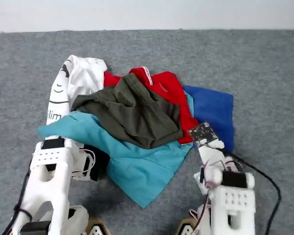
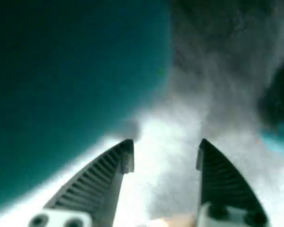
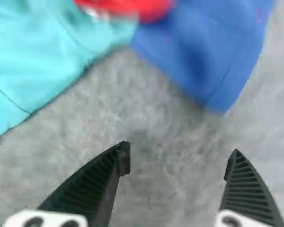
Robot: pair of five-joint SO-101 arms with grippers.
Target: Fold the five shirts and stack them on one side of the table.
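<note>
Shirts (image 1: 137,122): heaped unfolded on bench (image 1: 264,63), olive shirt (image 1: 132,115) on top.
Handling: soft, light, limp; best pinched at a hem.
Left tool (image 2: 165,144): apart, empty, beside teal shirt (image 2: 61,85).
Right tool (image 3: 180,149): apart, over bare bench near blue shirt (image 3: 208,52).

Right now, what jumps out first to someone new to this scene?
An unfolded heap on the table: dark olive shirt atop the teal shirt, with the red shirt, blue shirt and white shirt showing around them. The left end effector is open by the teal edge; the right end effector is open over bare table near the blue.
</note>
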